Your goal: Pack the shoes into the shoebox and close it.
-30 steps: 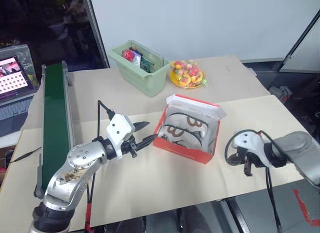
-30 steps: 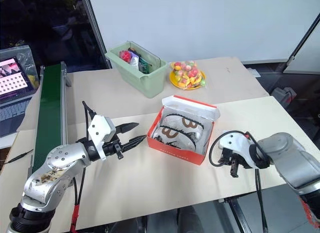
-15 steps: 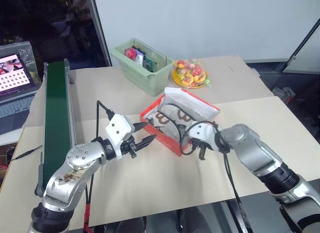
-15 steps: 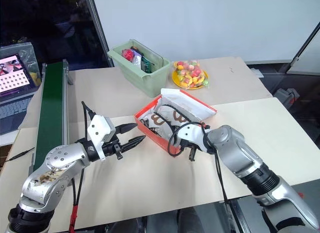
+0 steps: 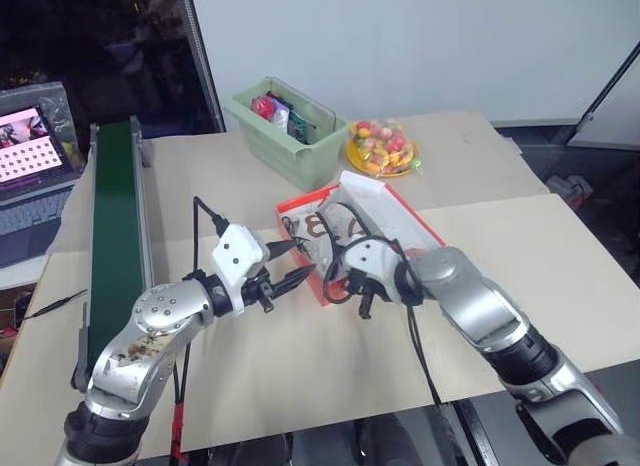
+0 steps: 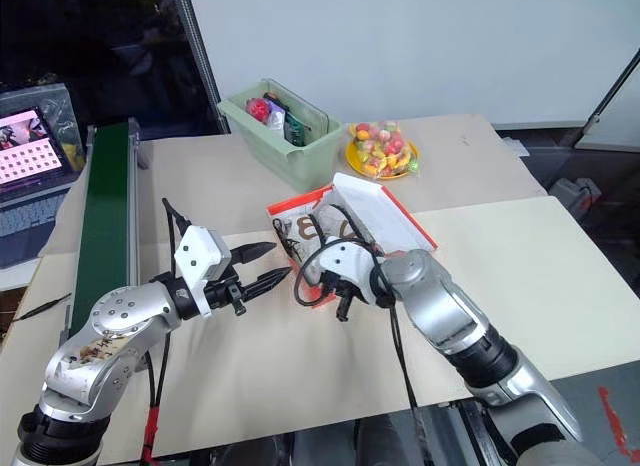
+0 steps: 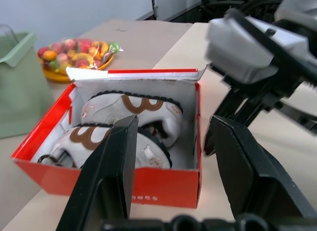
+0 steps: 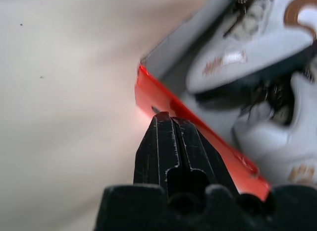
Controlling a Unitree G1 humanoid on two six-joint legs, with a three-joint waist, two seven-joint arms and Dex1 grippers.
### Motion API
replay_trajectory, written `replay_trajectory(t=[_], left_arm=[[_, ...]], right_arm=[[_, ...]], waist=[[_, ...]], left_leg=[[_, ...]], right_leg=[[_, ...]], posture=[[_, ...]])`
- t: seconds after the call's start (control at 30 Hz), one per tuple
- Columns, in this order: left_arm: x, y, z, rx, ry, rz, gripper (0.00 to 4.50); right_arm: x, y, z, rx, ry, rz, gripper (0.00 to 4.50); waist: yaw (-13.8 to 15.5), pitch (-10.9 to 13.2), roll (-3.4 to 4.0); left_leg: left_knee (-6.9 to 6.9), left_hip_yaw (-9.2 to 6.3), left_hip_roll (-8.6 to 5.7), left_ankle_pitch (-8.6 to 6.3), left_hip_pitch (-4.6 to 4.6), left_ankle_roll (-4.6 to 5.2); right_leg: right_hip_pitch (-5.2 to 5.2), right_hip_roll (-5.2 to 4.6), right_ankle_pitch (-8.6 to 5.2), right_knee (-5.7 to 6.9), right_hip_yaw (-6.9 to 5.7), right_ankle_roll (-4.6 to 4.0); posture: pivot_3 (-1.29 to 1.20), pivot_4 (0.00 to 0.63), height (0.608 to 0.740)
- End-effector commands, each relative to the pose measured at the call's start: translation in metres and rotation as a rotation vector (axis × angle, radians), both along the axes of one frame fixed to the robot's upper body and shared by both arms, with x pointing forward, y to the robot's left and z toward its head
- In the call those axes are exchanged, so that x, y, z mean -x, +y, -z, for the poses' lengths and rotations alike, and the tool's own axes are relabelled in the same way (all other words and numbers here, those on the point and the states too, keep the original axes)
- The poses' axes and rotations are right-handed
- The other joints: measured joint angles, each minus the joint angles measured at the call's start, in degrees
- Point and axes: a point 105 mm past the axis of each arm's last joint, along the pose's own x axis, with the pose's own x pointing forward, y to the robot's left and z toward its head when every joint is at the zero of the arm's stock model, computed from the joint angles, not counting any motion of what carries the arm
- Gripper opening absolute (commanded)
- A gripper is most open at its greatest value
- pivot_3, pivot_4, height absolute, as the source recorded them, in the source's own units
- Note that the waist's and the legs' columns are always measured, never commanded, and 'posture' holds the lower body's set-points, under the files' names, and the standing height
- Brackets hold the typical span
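brown "8"-like marks on shoes (image 7: 124,124) in shoebox (image 7: 99,184)

the shoebox (image 7: 124,184) sits on the table (image 5: 560,256), straight ahead of the left gripper (image 5: 296,265) and just past its fingertips. both shoes (image 7: 129,112) lie side by side inside the box, one nearer that gripper, the other behind it. the box lid (image 5: 395,211) stands up at the far side, away from the left gripper. the right gripper (image 5: 362,308) sits against the box's near wall, on the right of the left gripper and close to it, its closed tips at the box's corner (image 8: 148,92). beyond the box, further from both grippers, stand the bin (image 5: 285,136) and, on its right, the plate of sweets (image 5: 380,151). the conveyor (image 5: 115,236) runs along the left of the left gripper, with a laptop (image 5: 35,161) beyond it.
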Motion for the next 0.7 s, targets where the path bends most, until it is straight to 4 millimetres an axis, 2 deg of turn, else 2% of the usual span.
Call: replay_trajectory(t=[0.03, 0.1, 0.13, 0.37, 0.43, 0.47, 0.53, 0.6, 0.7], left_arm=[[0.003, -0.001, -0.009, 0.01, -0.044, 0.007, 2.45], [0.004, -0.001, -0.007, 0.003, -0.04, 0.017, 2.45], [0.005, -0.001, -0.006, -0.005, -0.038, 0.027, 2.45], [0.004, -0.002, -0.001, -0.022, -0.032, 0.06, 2.45], [0.003, -0.003, -0.002, -0.019, -0.037, 0.062, 2.45], [0.002, -0.003, -0.003, -0.018, -0.039, 0.062, 2.45], [0.001, -0.002, -0.003, -0.011, -0.036, 0.051, 2.45], [0.001, -0.002, -0.003, -0.008, -0.033, 0.047, 2.45], [0.003, -0.003, -0.002, -0.008, -0.032, 0.052, 2.45]], right_arm=[[0.02, -0.045, -0.021, -0.085, 0.019, 0.113, 0.02], [0.034, -0.062, -0.017, -0.13, 0.066, 0.182, 0.02], [0.035, -0.067, -0.014, -0.155, 0.072, 0.228, 0.02], [-0.016, -0.083, 0.009, -0.403, -0.023, 0.707, 0.02], [-0.023, -0.1, 0.023, -0.299, -0.132, 0.826, 0.02], [-0.024, -0.105, 0.028, -0.304, -0.149, 0.882, 0.02], [-0.024, -0.104, 0.033, -0.331, -0.177, 0.935, 0.02], [-0.025, -0.099, 0.037, -0.358, -0.189, 0.953, 0.02], [-0.03, -0.102, 0.042, -0.41, -0.194, 1.029, 0.02]], waist=[[0.1, 0.0, 0.0], [0.1, 0.0, 0.0], [-0.2, 0.0, -0.01], [-2.2, 0.0, 0.01], [-2.2, 0.0, 0.03], [-2.0, 0.0, 0.04], [-1.5, 0.0, 0.05], [-1.4, 0.0, 0.05], [-1.5, 0.0, 0.05]], left_leg=[[0.0, 0.03, -0.01, 0.0, -0.01, 0.01], [-0.01, 0.05, 0.01, -0.02, -0.01, 0.03], [-0.03, 0.05, 0.06, -0.03, 0.02, 0.05], [-0.07, 0.28, 0.17, 0.03, 0.2, -0.03], [-0.03, 0.24, 0.15, 0.06, 0.3, -0.09], [-0.02, 0.23, 0.12, 0.06, 0.25, -0.09], [-0.04, 0.17, 0.02, 0.05, 0.16, -0.07], [-0.06, 0.15, 0.02, 0.02, 0.07, -0.05], [-0.2, 0.14, 0.04, 0.0, -0.02, -0.02]], right_leg=[[0.0, -0.01, 0.0, -0.03, 0.01, 0.0], [0.02, 0.0, 0.0, -0.06, 0.02, 0.01], [0.03, 0.06, -0.01, -0.05, 0.01, 0.01], [0.3, 0.17, -0.33, 0.18, 0.24, 0.36], [0.15, 0.16, -0.3, 0.2, 0.24, 0.34], [0.11, 0.14, -0.28, 0.2, 0.24, 0.31], [-0.01, 0.03, -0.09, 0.18, 0.2, 0.0], [-0.13, 0.03, -0.08, 0.17, 0.21, -0.02], [-0.37, 0.03, -0.08, 0.18, 0.34, -0.02]], posture=[[0.0, 0.15, 0.74], [0.0, 0.15, 0.74], [0.0, 0.15, 0.74], [0.0, 0.15, 0.74], [0.0, 0.15, 0.74], [0.0, 0.15, 0.74], [0.0, 0.15, 0.74], [0.0, 0.15, 0.74], [0.0, 0.15, 0.74]])
